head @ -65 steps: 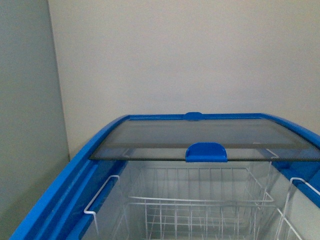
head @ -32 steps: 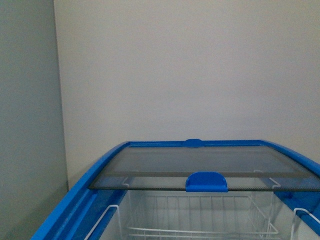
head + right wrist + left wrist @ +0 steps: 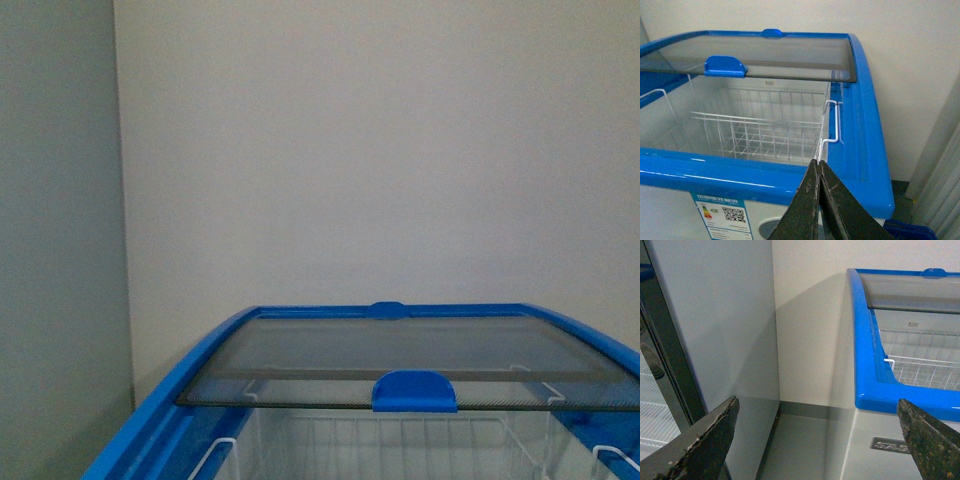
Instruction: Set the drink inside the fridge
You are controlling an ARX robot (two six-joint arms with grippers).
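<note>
The fridge (image 3: 170, 410) is a white chest freezer with a blue rim. Its glass lid (image 3: 400, 350) with a blue handle (image 3: 414, 392) is slid back, so the near part stands open over a white wire basket (image 3: 760, 132). The fridge also shows in the left wrist view (image 3: 867, 365) and the right wrist view (image 3: 867, 140). My left gripper (image 3: 817, 440) is open and empty, beside the fridge's front left corner. My right gripper (image 3: 818, 167) is shut and empty, just in front of the fridge's front rim. The drink is out of view.
A grey panel (image 3: 725, 325) and the dark frame of a glass-door cooler (image 3: 665, 355) stand left of the fridge, with a narrow floor gap (image 3: 795, 445) between. A white wall (image 3: 380, 150) is behind. A blue object (image 3: 910, 231) lies on the floor at the fridge's right.
The front view has tilted upward: the fridge has dropped lower in the picture, and most of the wire basket has gone below the picture's edge.
</note>
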